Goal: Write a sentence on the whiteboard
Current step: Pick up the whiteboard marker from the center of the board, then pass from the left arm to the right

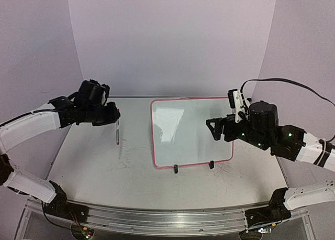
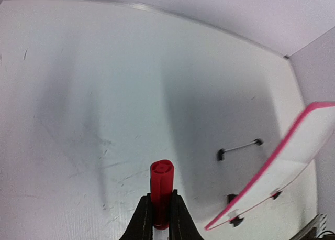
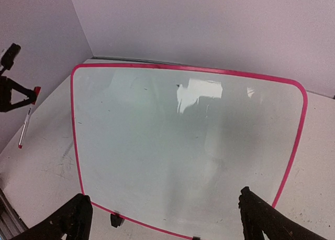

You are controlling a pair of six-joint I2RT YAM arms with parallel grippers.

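Observation:
The whiteboard (image 1: 178,140) lies mid-table, glossy white with a pink-red rim and small black feet at its near edge. Its surface (image 3: 172,135) is blank; no sentence shows on it. My left gripper (image 1: 116,117) hovers left of the board, shut on a marker (image 1: 118,132) with a white body and a red cap. In the left wrist view the red cap (image 2: 161,177) sticks out between the closed fingers (image 2: 141,219). My right gripper (image 1: 212,129) hangs wide open over the board's right half. Its two black fingertips (image 3: 78,219) stand apart above the board's near edge, with nothing between them.
A thin bar with black ends (image 2: 239,147) is part of the stand under the board. The white tabletop (image 1: 89,161) is scuffed, and purple walls close in at the back and sides. A metal rail (image 1: 167,219) runs along the near edge.

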